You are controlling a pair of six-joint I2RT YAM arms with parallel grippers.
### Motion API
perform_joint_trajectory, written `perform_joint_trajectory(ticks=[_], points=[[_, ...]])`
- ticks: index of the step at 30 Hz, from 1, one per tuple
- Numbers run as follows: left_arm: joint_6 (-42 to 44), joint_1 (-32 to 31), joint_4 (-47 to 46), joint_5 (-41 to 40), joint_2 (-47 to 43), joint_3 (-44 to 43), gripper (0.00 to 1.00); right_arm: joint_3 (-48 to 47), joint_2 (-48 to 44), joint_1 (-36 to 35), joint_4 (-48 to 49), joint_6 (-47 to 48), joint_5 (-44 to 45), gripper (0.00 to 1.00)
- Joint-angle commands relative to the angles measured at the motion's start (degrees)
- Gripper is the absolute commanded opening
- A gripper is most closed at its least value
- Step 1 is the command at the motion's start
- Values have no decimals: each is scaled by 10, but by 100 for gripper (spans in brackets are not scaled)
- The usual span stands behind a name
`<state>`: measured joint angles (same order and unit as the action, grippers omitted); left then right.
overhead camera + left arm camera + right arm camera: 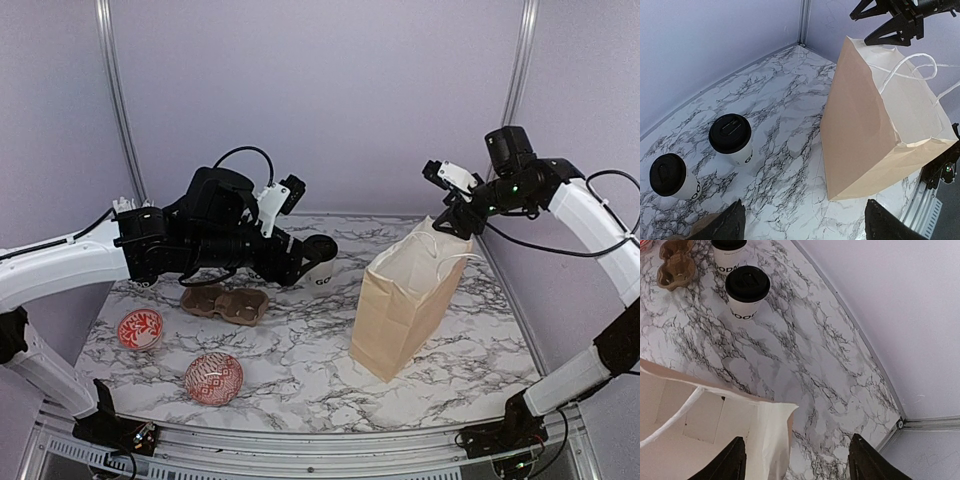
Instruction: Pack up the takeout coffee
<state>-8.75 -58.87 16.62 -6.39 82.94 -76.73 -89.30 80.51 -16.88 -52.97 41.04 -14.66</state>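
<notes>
Nearest on the marbled counter (300, 380), at the left, sit two red-and-white patterned bowls (213, 378), one closer than the other. Just behind them lies the brown pulp carrier (225, 302). To the right, mid-counter, a tall tan paper bag (405, 305) stands with its mouth open and white handles loose. Farther back on the left, two white cups with black lids (731, 137) stand upright on the counter itself, near each other and just beyond the carrier. The left end effector (802, 222) hangs above them, fingers spread wide, gripping nothing. The right end effector (797, 460) hovers over the bag's top edge, fingers also wide apart, holding nothing.
</notes>
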Motion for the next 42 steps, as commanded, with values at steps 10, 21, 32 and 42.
perform_joint_trajectory(ticks=[10,21,32,42], points=[[6,2,6,-11,6,1,84,18,-45,-97,-108,95,-70,79],[7,6,9,-5,21,-1,84,-48,-16,-104,-131,110,-139,81],[10,7,13,-4,27,-2,84,-65,32,-105,-149,142,-112,74],[10,7,15,-1,30,-2,85,-129,98,-104,-221,172,-109,40]])
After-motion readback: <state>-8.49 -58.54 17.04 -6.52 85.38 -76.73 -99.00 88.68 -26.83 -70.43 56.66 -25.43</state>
